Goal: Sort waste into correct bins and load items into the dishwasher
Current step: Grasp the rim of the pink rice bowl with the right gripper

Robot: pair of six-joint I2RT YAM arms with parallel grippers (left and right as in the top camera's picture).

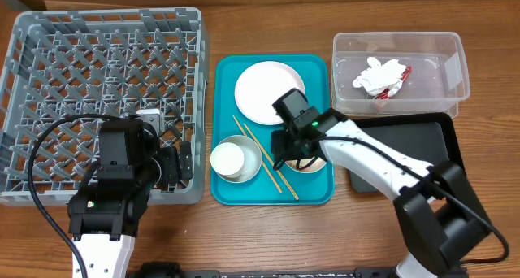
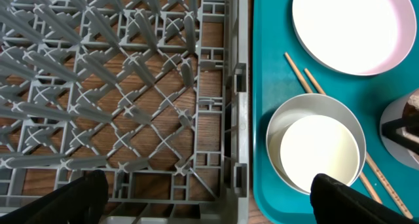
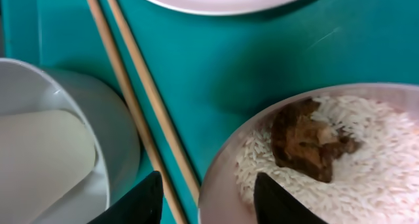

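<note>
- The right gripper [image 3: 206,188] was positioned over the near-right part of the teal tray [image 3: 262,47], at the small dish [image 3: 340,88].
- Its jaws were partly spread and straddled the dish rim: one finger [image 3: 134,201] stood outside over the tray and the other inside over the contents. No pinch on the rim was visible.
- The small dish held loose white rice [image 3: 386,178] with a brown food lump [image 3: 304,142] lying on top of it.
- The chopsticks [image 3: 150,86] lay side by side on the tray, diagonal, between the small dish and the grey bowl [image 3: 124,139].
- The grey bowl stood at the near-left of the tray with the white cup [image 3: 39,152] inside it.
- The large white plate [image 1: 270,91] lay at the far end of the tray.
- The left gripper [image 2: 209,201] hung above the near-right corner of the dish rack [image 1: 106,75]. Its fingers [image 2: 62,201] were spread fully apart and held nothing.
- The clear tub [image 1: 451,62] stood at the far right. It contained the crumpled tissue [image 1: 378,75] and, touching it, the red wrapper [image 1: 404,73].
- The black tray [image 1: 406,148] lay just in front of the tub, partly covered by the right arm.
</note>
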